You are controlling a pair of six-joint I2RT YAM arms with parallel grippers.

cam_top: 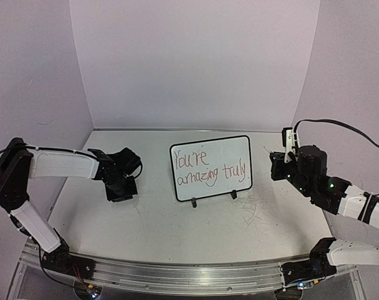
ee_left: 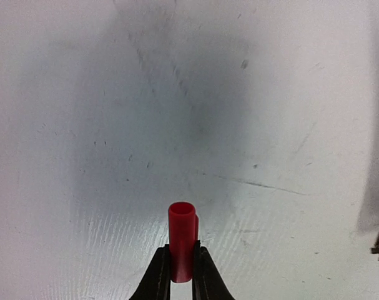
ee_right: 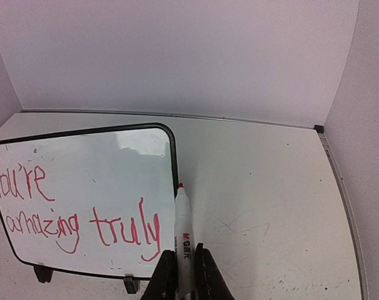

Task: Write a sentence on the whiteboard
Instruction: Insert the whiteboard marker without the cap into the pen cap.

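The whiteboard (cam_top: 230, 150) stands tilted on its two black feet at the middle of the table. On it runs the sentence (cam_top: 209, 167) in thin red marker, two lines reading "You're amazing truly". My right gripper (ee_right: 183, 253) is shut on a white marker (ee_right: 183, 225). Its uncapped red tip lies just off the right frame of the whiteboard (ee_right: 114, 162), beside the sentence (ee_right: 77, 222). In the top view the right gripper (cam_top: 280, 165) sits right of the board. My left gripper (cam_top: 122, 187) hangs left of the board, shut on a red marker cap (ee_left: 183, 234) above bare tabletop, the left gripper (ee_left: 182, 250) pinching the cap's lower half.
Grey scribble scuffs (cam_top: 255, 215) mark the tabletop in front of the board's right side. Pale walls (cam_top: 195, 62) close the table on three sides. An aluminium rail (cam_top: 177, 275) carrying both arm bases runs along the near edge.
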